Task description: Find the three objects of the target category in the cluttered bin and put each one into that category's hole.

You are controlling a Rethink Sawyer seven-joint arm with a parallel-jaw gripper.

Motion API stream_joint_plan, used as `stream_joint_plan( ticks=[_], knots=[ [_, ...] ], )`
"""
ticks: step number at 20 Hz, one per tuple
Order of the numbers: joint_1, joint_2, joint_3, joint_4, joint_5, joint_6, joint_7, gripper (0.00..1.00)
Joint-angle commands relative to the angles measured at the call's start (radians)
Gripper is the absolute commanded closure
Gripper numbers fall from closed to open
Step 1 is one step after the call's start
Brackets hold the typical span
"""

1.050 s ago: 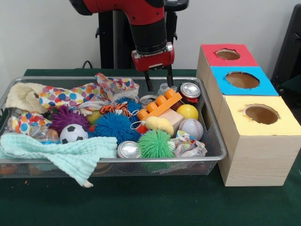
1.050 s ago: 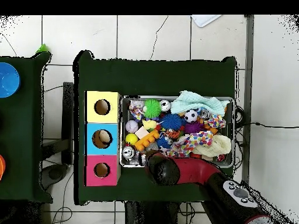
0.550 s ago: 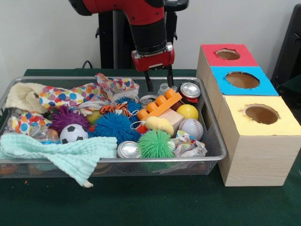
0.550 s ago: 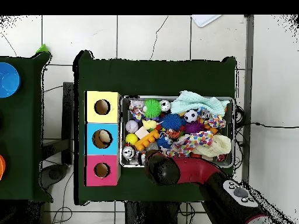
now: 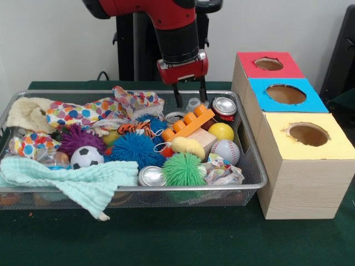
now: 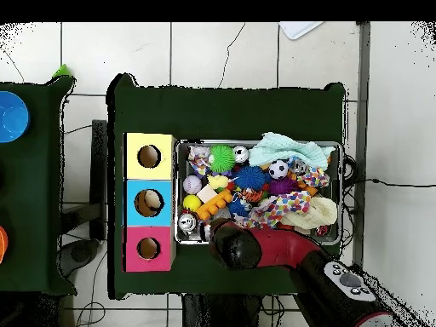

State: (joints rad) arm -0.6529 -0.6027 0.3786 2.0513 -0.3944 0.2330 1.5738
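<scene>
Red arm's gripper [image 5: 190, 98], jaws apart and empty, above the bin's [image 5: 252, 166] cans.

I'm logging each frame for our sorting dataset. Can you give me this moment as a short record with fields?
setting: green table, mesh bin beside three boxes
boxes: red box, blue box, yellow box, each with a round hole on top
gripper: gripper open, empty, above the bin's far side
below gripper: orange block, can
other contents: baseball, soccer ball, green spiky ball, mint cloth
blue box interior: something pale inside, seen from overhead
</scene>
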Motion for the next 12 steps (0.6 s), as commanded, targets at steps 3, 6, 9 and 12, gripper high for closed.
stream_joint_plan(
  ticks=[3,6,9,12],
  knots=[
    [-0.019,0.02,0.061,-0.095,-0.05,0.146,-0.063,0.0],
    [-0.021,0.02,0.063,-0.102,-0.054,0.153,-0.067,0.0],
    [-0.024,0.019,0.066,-0.1,-0.06,0.157,-0.071,0.0],
    [-0.032,0.021,0.071,-0.097,-0.07,0.155,-0.073,0.0]
  ],
)
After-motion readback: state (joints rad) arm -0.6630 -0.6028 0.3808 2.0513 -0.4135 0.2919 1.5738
